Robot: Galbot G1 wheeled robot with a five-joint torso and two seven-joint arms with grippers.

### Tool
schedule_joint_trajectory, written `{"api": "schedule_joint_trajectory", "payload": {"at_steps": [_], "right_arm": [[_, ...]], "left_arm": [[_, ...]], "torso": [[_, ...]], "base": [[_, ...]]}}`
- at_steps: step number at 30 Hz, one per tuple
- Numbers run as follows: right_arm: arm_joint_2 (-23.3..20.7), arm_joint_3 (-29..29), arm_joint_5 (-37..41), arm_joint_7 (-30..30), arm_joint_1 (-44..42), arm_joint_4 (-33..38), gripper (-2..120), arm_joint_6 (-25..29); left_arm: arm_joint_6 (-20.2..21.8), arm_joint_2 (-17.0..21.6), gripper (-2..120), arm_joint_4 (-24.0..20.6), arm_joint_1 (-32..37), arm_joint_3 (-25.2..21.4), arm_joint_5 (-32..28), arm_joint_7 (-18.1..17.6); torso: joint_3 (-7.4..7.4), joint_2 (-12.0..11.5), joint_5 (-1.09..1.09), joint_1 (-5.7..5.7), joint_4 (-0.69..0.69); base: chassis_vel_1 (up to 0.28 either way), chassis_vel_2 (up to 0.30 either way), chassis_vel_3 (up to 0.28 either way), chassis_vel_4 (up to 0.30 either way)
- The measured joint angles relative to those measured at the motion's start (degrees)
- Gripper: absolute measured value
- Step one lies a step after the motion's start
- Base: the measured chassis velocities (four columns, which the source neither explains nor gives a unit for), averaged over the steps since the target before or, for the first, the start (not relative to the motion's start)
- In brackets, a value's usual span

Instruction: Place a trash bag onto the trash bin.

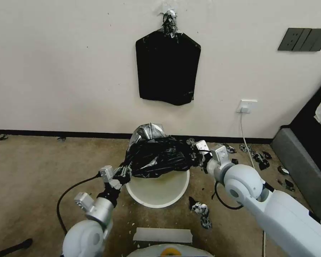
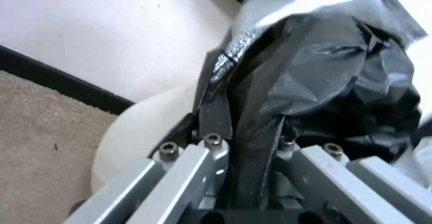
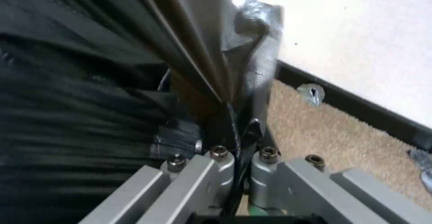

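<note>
trash bag stretched left-right over trash bin | left gripper, right gripper: jaws clamped on bag ends

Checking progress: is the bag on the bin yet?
Not yet. The bag hangs bunched over the bin, stretched between left pincer and right pincer.

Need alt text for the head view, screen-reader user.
Both tools, left and right, hold a crinkled glossy black plastic trash bag stretched between them above the far rim of a round cream-white plastic trash bin on the beige carpet. Behind, a flat black bag pack hangs on the white wall.
</note>
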Motion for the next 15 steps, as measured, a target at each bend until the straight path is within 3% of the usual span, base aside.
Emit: {"api": "schedule_joint_trajectory", "payload": {"at_steps": [15], "right_arm": [[-1.24,0.76,-0.44,-2.71,-2.10,0.74,0,0.27]], "left_arm": [[1.35,-1.45,5,-1.23,-0.60,-0.59,-8.94,-3.63]], "torso": [[0.00,0.00,-0.01,0.00,0.00]], "base": [[0.000,0.000,0.000,0.000]]}}
